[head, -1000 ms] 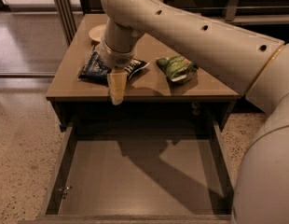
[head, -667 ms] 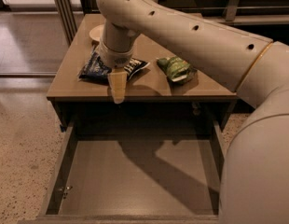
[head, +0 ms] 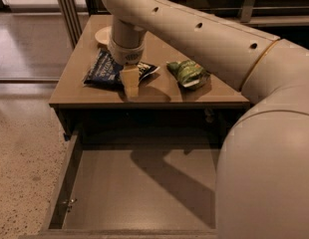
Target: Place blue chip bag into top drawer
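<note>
The blue chip bag (head: 107, 69) lies flat on the brown table top (head: 159, 96), left of centre, partly hidden by my wrist. My gripper (head: 130, 87) hangs just in front of the bag's right end, tips pointing down close to the table surface. The top drawer (head: 144, 183) is pulled out below the table's front edge and holds nothing.
A smaller green snack bag (head: 188, 73) lies on the table to the right of my gripper. A pale round plate (head: 103, 34) sits at the back left. My large arm covers the right side of the view. Speckled floor lies to the left.
My gripper has moved slightly back toward the blue chip bag. The bags and the drawer have not moved.
</note>
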Robot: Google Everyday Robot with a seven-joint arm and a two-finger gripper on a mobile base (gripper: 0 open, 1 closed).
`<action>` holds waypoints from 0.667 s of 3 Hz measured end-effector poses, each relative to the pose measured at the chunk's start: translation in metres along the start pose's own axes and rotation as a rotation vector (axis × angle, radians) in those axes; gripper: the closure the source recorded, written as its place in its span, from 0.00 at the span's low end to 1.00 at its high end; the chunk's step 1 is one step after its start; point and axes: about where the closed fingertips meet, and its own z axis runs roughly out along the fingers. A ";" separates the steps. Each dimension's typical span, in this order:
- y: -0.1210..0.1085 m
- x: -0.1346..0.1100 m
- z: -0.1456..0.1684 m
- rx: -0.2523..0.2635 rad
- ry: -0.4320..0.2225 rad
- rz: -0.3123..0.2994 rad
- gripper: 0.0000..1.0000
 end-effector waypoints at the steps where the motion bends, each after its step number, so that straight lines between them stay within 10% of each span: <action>1: 0.000 0.000 0.000 0.000 0.000 0.000 0.26; 2: 0.000 0.000 0.000 0.000 0.000 0.000 0.49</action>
